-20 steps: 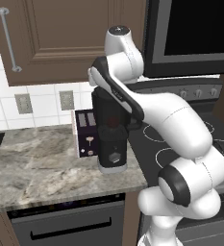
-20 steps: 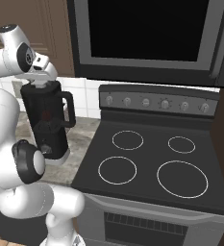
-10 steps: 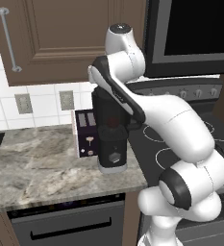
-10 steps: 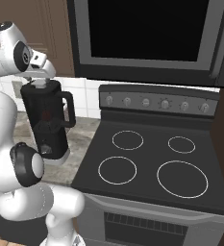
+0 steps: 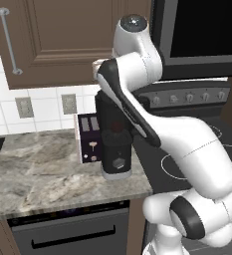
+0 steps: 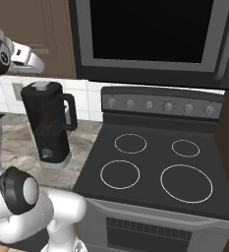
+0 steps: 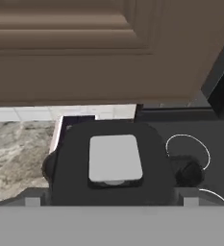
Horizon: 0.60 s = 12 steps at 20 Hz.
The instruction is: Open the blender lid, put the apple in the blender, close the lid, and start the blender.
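The black blender (image 6: 49,129) stands on the counter by the stove, its knob (image 5: 118,163) facing front. The blender lid (image 6: 42,88) sits flat on the jar; from above its light grey cap (image 7: 115,158) lies on the dark lid (image 7: 70,168). A dim red shape, the apple (image 6: 47,118), shows through the jar. My gripper (image 6: 33,61) hovers just above the lid, a little to its left. It is open, the fingertips (image 7: 32,201) spread wide to either side of the lid, not touching it. My arm hides the jar top in the left base view.
A white toaster (image 5: 90,144) with a purple front stands right behind the blender. The black stove (image 6: 155,167) lies to its right, with a microwave (image 6: 155,34) above. A brown wall cabinet (image 7: 108,48) hangs close over my hand. Marble counter (image 5: 38,174) stretches left.
The jaws have spread wide apart and my hand has lifted slightly up and away from the lid. The lid stays on the jar.
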Tool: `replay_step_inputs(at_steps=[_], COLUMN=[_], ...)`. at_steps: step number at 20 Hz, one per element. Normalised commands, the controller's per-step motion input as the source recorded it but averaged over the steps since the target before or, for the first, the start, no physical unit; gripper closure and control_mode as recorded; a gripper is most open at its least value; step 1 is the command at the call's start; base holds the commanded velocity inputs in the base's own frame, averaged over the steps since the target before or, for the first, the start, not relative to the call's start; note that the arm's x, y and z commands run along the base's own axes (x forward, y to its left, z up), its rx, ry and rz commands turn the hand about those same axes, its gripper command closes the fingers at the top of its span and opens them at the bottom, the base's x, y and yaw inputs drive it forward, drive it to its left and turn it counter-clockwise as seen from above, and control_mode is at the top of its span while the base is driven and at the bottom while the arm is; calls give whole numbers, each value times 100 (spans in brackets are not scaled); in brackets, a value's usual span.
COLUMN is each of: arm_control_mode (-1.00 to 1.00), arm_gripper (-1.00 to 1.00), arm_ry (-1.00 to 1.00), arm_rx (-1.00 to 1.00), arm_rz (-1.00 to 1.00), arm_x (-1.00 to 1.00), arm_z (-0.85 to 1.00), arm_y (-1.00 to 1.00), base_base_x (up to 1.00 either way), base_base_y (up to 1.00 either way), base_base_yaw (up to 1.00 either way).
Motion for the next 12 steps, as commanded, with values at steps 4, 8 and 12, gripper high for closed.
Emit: replay_step_inputs(at_steps=[4,8,12], arm_control_mode=[-100,-100,-100], arm_gripper=[-100,-100,-100], arm_ry=[-20,-13,-15], arm_rx=[-2,-13,-18], arm_rz=[-12,-23,-32], arm_x=[-100,-100,-100], arm_z=[-38,-96,-100], arm_y=[2,12,10], base_base_x=[0,0,0], base_base_y=[0,0,0], base_base_yaw=[0,0,0])
